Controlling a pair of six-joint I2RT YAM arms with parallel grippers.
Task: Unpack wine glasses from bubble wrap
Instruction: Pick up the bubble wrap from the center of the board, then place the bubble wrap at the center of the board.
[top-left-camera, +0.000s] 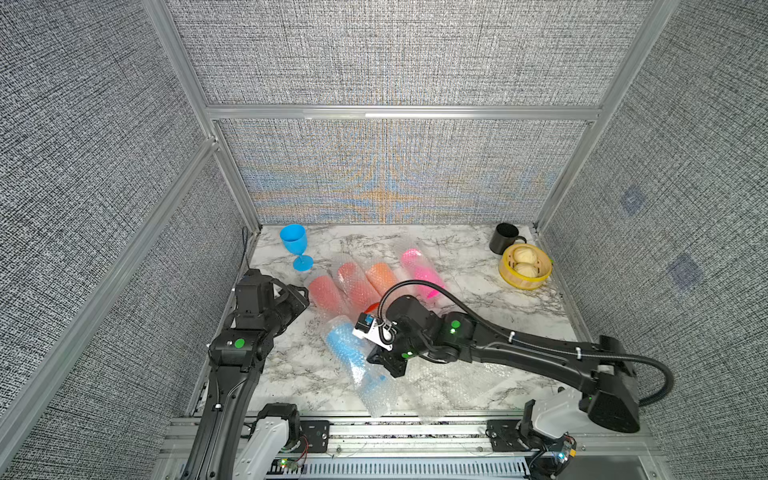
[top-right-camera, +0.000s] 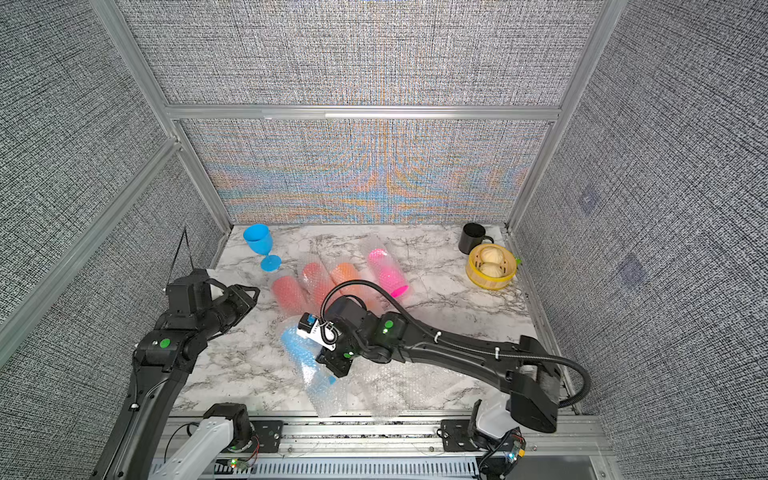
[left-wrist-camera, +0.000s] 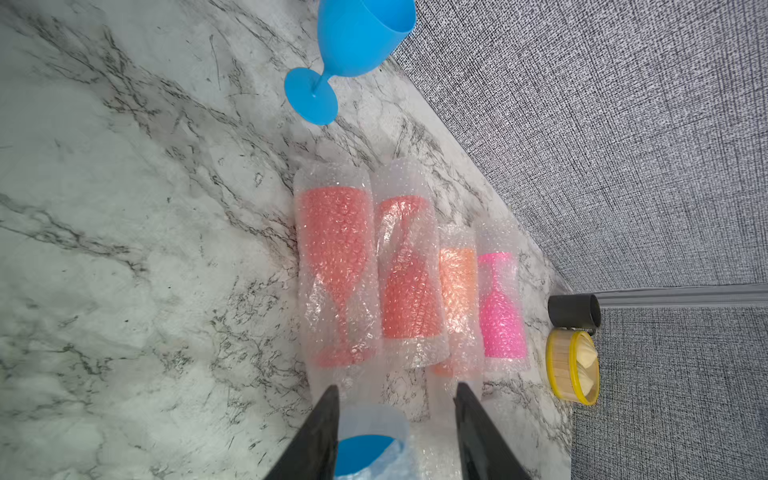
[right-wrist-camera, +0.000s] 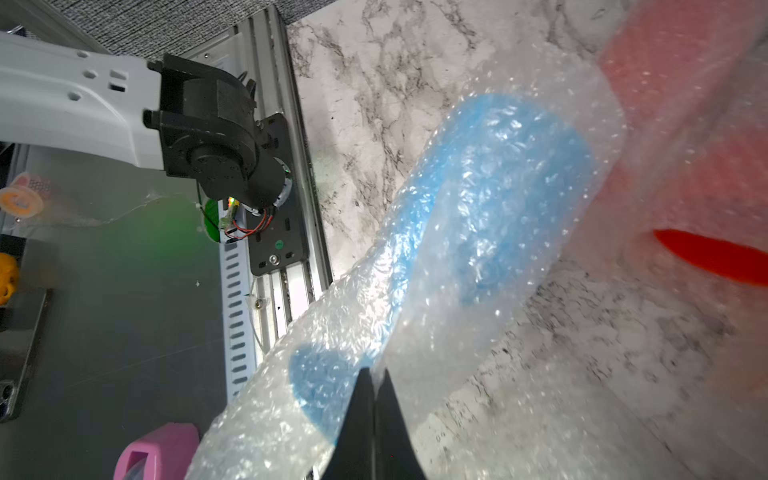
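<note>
So far one bare blue plastic stemmed goblet (top-left-camera: 296, 246) stands far-left; right gripper (right-wrist-camera: 376, 372) pinched tight on clear bubble wrap (right-wrist-camera: 270, 415) around a second blue goblet (top-left-camera: 347, 349) held up near front, seemingly at its foot end; left gripper (left-wrist-camera: 397, 386) parted, empty; four wrapped goblets (left-wrist-camera: 409, 291), red, red, orange, pink, left to do.

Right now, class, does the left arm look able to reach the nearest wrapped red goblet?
Probably yes. The left arm aims open jaws at that red goblet, close by, with nothing between. The right arm is nearer the front edge, jaws shut on the bubble wrap around the blue goblet.
</note>
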